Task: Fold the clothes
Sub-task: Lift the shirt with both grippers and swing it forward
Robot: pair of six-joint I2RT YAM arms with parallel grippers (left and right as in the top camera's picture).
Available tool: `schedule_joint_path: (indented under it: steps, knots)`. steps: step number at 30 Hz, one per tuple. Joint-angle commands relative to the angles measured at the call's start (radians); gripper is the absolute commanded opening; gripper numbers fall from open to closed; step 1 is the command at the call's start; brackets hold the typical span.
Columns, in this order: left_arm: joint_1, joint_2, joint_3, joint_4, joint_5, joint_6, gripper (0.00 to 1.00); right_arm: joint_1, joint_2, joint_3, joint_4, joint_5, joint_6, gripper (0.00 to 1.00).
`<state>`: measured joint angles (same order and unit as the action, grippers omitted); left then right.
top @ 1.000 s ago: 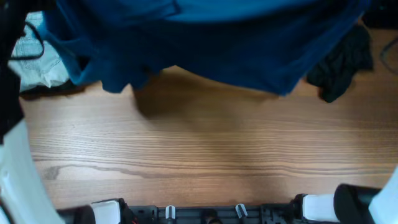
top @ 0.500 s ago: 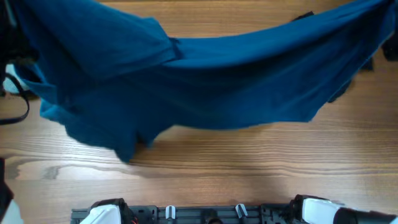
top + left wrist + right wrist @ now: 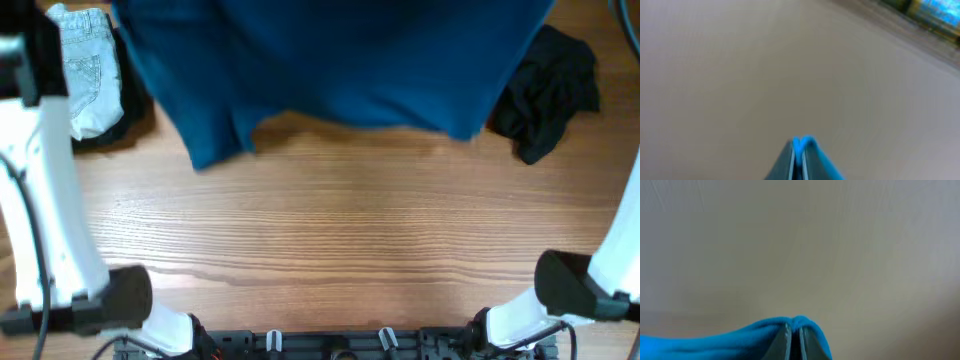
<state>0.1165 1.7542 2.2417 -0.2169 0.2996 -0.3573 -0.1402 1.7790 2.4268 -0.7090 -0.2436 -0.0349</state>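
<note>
Clothes under inspection: one large deep-blue garment of thin fabric, stretched wide across the far side of the table in the overhead view, with its upper part cut off by the frame edge. The lower hem runs unevenly; one corner hangs lowest toward my left side, and a soft shadow lies on the wood just under the hem near the middle. My left gripper has its fingers pressed together, and a small fold of bright blue fabric shows pinched at the very tips. My right gripper is likewise pressed together on a bunched edge of the same blue fabric, which trails off to the left of that view. Behind both pairs of fingers the wrist views show a plain, blurred pale surface, and I cannot tell what it is; the left one also shows a dark-framed, bright blue patch at its upper right corner. Neither gripper appears in the overhead view. Pale denim jeans lie at the far left corner of the table, just beside the blue fabric's edge. A crumpled black cloth lies at the far right, partly overlapped by the blue fabric. My left arm rises along the left edge, and my right arm along the right edge.
</note>
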Motion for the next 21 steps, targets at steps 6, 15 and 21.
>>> schedule_joint_path:
  steps: [6,15,21]
  knots:
    - [-0.002,0.129,0.018,-0.088,0.221,-0.118,0.04,-0.005,0.098,0.013,-0.074,-0.102,-0.044,0.04]
    - [0.016,0.157,0.018,-0.629,0.157,0.044,0.04,-0.004,0.269,0.013,-0.42,-0.227,-0.04,0.04]
    - [0.019,0.157,0.018,-0.915,0.105,0.048,0.04,-0.004,0.259,0.013,-0.616,-0.23,-0.034,0.04]
